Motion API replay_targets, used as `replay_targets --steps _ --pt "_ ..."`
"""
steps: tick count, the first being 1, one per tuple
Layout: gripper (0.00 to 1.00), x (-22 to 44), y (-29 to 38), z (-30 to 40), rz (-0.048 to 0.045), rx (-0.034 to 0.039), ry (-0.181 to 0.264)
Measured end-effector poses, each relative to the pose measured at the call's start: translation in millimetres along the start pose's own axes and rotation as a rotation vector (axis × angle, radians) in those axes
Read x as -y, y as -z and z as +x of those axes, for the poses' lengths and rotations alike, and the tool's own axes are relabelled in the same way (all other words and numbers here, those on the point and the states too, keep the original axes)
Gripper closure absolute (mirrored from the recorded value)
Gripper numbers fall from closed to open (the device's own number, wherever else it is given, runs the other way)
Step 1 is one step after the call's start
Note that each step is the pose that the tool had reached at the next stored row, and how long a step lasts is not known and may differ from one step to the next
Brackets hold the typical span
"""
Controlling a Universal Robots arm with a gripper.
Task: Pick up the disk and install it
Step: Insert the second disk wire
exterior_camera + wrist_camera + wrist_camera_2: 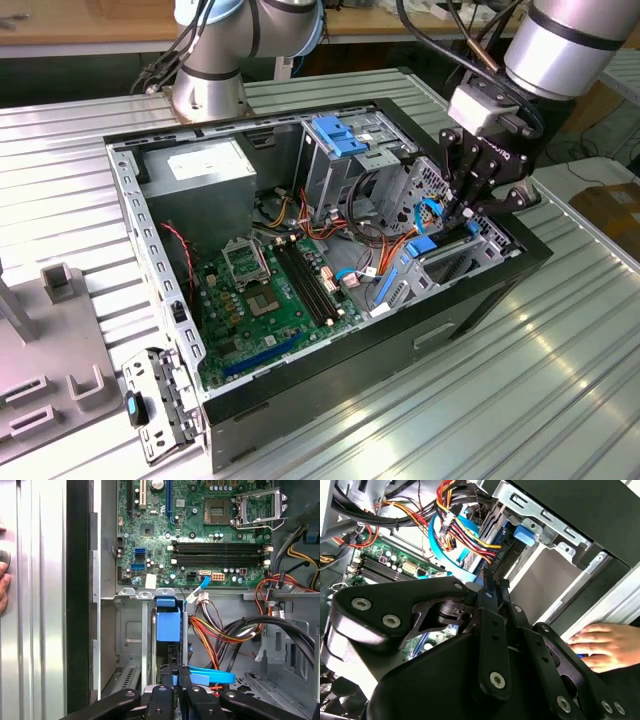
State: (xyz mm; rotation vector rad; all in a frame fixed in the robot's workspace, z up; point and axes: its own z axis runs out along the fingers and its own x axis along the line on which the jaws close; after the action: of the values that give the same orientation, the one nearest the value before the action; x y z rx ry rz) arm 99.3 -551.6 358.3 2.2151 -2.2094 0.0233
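Jaws (175,680): clamped, as you see, on the disk's edge.
Disk (168,625): standing on edge in the drive bay, partly seated by my judgement.
Case (300,385): open on the counter (500,400).
Left: full seating, release.

a robotics lab or test workshop: an opened desktop computer case (330,250) with its motherboard (275,290) bare lies on a ribbed metal table (500,400), two grey industrial robot arms (215,50) stand at the far side, and cables trail behind.
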Motion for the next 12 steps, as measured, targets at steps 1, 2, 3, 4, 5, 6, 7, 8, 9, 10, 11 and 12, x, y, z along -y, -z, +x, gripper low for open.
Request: replay_targets --steps 1,2,3,4,5,6,7,8,9,10,11,12 --pt "0.84 0.0 -1.3 0.3 0.0028 0.0056 0.000" --pt "0.84 -0.1 -2.8 0.9 0.0059 0.0097 0.001" --pt "0.84 -0.2 -3.0 1.0 0.0072 0.0096 0.001" --pt "0.84 -0.4 -3.3 1.0 0.0094 0.0095 0.001" --pt "0.84 -0.4 -4.8 1.0 0.0165 0.0100 0.001" --pt "0.84 -0.4 -5.8 1.1 0.0197 0.0115 0.000" --pt "0.84 -0.9 -6.9 1.5 0.0258 0.0155 0.000" --pt "0.84 -1.2 -7.7 1.6 0.0294 0.0219 0.000" --pt "0.84 -1.4 -8.1 1.7 0.0309 0.0243 0.000" --pt "0.84 -1.8 -8.5 1.8 0.0313 0.0272 0.000" --pt "0.84 -1.9 -8.9 2.7 0.0313 0.0322 0.000" --pt "0.84 -1.9 -9.0 4.4 0.0313 0.0394 0.000"
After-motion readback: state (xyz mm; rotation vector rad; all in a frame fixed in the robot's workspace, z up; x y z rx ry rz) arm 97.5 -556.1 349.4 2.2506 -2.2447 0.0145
